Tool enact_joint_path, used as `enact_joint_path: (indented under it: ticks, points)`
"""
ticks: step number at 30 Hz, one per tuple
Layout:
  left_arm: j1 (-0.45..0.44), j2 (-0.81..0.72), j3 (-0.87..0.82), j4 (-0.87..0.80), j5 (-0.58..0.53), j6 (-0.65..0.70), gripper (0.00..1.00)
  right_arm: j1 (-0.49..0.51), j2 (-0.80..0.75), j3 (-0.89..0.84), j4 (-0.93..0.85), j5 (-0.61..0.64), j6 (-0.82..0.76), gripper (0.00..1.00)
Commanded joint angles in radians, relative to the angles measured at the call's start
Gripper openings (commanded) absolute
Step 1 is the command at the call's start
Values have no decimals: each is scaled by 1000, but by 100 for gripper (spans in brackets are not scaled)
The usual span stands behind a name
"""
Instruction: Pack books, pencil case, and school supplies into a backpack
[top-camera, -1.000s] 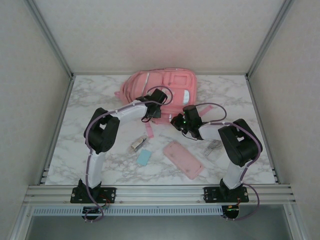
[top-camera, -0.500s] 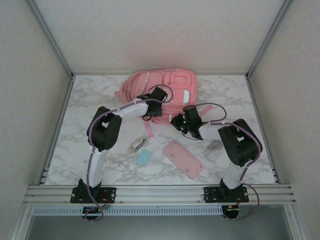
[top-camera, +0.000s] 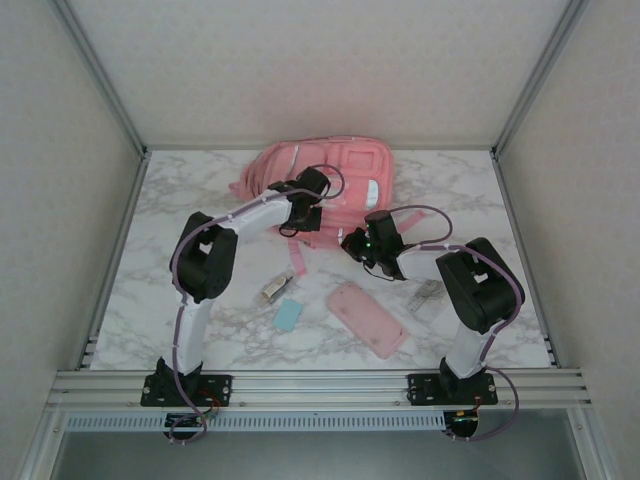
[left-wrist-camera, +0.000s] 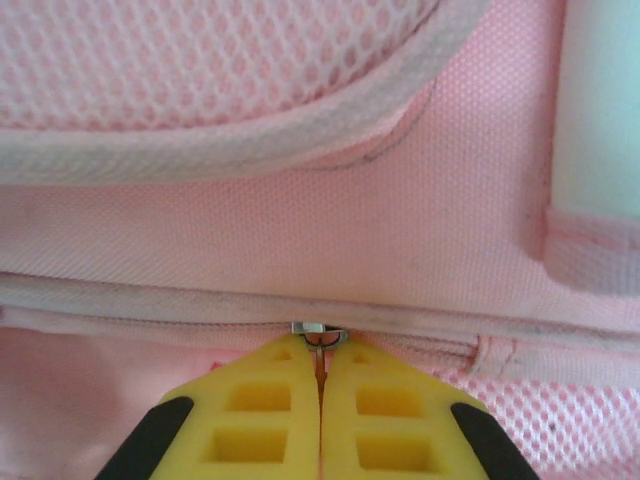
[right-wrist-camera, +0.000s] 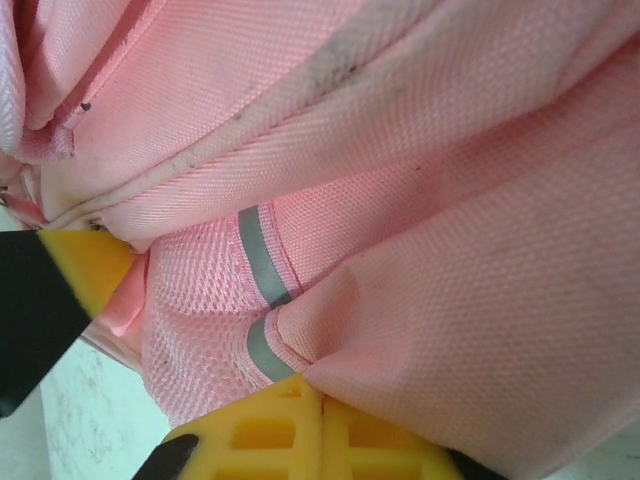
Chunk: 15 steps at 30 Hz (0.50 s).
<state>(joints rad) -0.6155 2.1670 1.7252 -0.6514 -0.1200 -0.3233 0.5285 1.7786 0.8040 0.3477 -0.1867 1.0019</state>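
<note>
Two arms lean in over the backpack (top-camera: 340, 165), elbows bent, so I'd call this the unzip step, with the pencil case (top-camera: 367, 319) in front of the right gripper (top-camera: 352, 243) and the blue block (top-camera: 288, 316) in front of the left gripper (top-camera: 298, 213) on the desk (top-camera: 470, 190). Left gripper is pressed together on the zipper pull (left-wrist-camera: 320, 332) at its tips, and the right gripper looks pinched on backpack fabric. Next move, I'd guess, is dragging the pull along the seam.

Backpack (top-camera: 325, 172): big, pink, white trim, lying flat. The left gripper (left-wrist-camera: 320, 352) is clamped on its zip pull (left-wrist-camera: 320, 329), and the right gripper (right-wrist-camera: 320, 398) pinches fabric at its near edge.
Pencil case (top-camera: 367, 318): flat pink pouch, lying askew, nearer than the right gripper, apart from it.
Blue block (top-camera: 288, 315): lying flat, well short of the left gripper.
Silvery item (top-camera: 272, 291): just beside the blue block.
Clear strip (top-camera: 425, 296): right of the pencil case.
</note>
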Motion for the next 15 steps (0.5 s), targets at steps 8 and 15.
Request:
enact_joint_path:
  ticks: [8,15]
  points:
    - [83,-66,-9,-146,-28,154,0,-3,0,4,-92,30,-76,0]
    - [132,-44,-79,-52,-140,228,0,-54,-26,-13,-128,35,-119,0]
